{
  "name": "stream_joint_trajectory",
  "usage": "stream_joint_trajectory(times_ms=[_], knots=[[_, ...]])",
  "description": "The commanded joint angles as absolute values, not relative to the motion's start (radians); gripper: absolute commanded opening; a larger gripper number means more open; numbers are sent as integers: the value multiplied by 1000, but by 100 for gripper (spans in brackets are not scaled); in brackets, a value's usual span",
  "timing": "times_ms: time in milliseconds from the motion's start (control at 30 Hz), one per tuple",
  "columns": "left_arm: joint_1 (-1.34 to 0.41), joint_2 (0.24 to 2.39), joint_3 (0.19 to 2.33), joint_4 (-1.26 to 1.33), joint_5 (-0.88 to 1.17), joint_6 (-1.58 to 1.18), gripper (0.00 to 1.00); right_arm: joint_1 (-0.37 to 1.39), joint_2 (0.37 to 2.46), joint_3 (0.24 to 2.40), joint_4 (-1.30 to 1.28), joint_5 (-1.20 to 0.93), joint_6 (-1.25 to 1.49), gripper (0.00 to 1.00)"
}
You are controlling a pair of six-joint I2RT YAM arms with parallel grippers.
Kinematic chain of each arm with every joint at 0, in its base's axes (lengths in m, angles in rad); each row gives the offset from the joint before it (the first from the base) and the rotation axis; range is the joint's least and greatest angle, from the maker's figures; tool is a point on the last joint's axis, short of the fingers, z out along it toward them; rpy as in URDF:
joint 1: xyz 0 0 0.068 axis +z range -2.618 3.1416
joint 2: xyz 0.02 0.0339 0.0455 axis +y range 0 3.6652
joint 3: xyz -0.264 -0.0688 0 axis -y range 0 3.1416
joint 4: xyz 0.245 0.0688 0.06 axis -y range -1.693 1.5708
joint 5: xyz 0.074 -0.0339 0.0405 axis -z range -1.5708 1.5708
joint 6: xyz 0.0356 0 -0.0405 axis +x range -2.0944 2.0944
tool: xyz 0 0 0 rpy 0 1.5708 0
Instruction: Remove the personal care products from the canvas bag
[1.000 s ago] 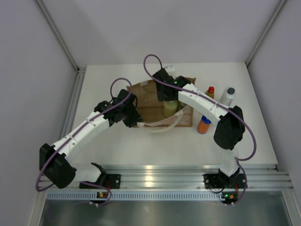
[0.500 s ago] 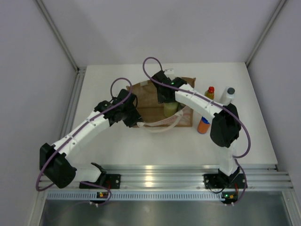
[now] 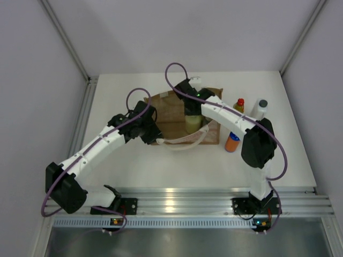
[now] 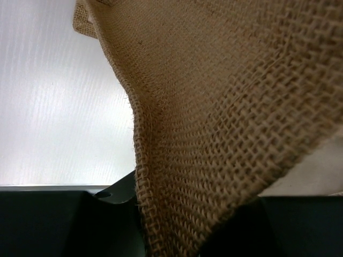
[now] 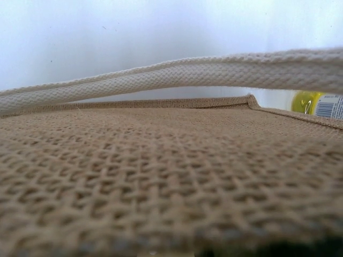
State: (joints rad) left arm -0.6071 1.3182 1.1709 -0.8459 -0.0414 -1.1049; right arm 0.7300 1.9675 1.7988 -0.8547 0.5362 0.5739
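The left gripper (image 3: 153, 130) pinched a fold of the bag (image 3: 171, 110) between closed fingers, lifting the near-left edge of the weave so that the mouth gaped. The right gripper (image 3: 191, 110) hung over the opening, with a green bottle (image 3: 193, 122) standing directly beneath its fingers, inside the bag. Whether those fingers were spread or had closed on the bottle could not be told: the wrist camera saw only weave and a cream handle (image 5: 161, 75) stretched across just in front of it. To that gripper's right, past the bag's edge, three products stood out on the table (image 3: 134, 160): a yellow bottle (image 3: 239, 105), a white bottle (image 3: 259, 110) and, nearer the arm's base, an orange bottle (image 3: 232, 142). The work appeared well past halfway, with the green bottle the one being worked on. The next move would likely call for a firm grip on it, if there was not one already, and a straight lift clear of the handle, then a swing right to set it beside the others.
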Motion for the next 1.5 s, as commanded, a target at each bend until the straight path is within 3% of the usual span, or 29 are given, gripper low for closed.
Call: stream_joint_trajectory(times_ms=[0,800,1467], knots=[[-603,1325,1203,-844,-34,-1098,33,718,1902,1784,-858,551,561,0],[-601,1344,1243,-844,-51,-1086,35,745,1709,1838,-836,388,391,0],[-601,1313,1229,-844,-97,-1100,36,825,1709,2259,-1183,336,318,0]])
